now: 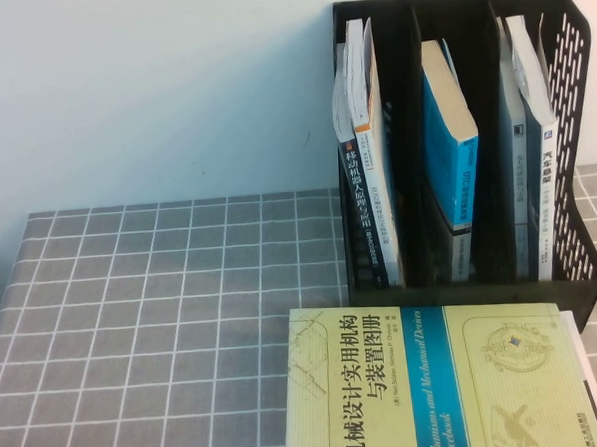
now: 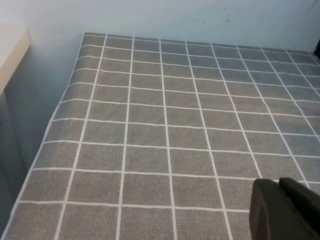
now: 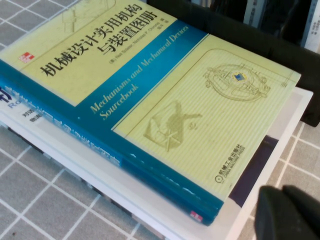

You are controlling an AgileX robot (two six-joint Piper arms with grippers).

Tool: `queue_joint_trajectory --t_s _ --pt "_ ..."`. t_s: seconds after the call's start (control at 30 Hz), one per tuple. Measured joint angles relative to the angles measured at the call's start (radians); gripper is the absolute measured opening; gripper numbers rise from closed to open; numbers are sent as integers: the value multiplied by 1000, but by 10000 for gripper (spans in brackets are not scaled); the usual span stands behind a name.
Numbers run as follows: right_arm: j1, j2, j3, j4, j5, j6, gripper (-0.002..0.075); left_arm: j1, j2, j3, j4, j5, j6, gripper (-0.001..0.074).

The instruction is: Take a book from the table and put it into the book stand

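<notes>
- A yellow-green book [image 1: 427, 382] lies flat at the lower right of the high view, stacked on a white book [image 3: 280, 145], just before the black book stand [image 1: 455, 145].
- Left gripper [image 2: 287, 210] hangs over bare checked tablecloth [image 2: 165, 130]; right gripper [image 3: 289, 214] by the book's corner.
- Whether either pincer is wide or narrow, I cannot tell.

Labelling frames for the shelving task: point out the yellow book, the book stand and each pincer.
yellow book [image 1: 427, 377], high view, cover centre.
book stand [image 1: 578, 209], high view, perforated right wall.
left pincer [image 2: 287, 210], left wrist view, dark tip over the cloth.
right pincer [image 3: 290, 212], right wrist view, dark tip beside the book.
</notes>
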Motion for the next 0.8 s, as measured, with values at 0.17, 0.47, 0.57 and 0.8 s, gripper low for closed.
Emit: queue_joint_trajectory --t_s 0.17,0.47,0.57,0.8 --pt "0 0 0 0 0 0 -3 0 0 0 1 2 15 1" --pt "0 0 0 0 0 0 -3 4 0 -2 1 4 34 1" --pt "0 0 0 0 0 0 -3 4 0 -2 1 4 34 1" --pt "0 0 1 0 0 0 -3 4 0 -2 0 6 35 1"
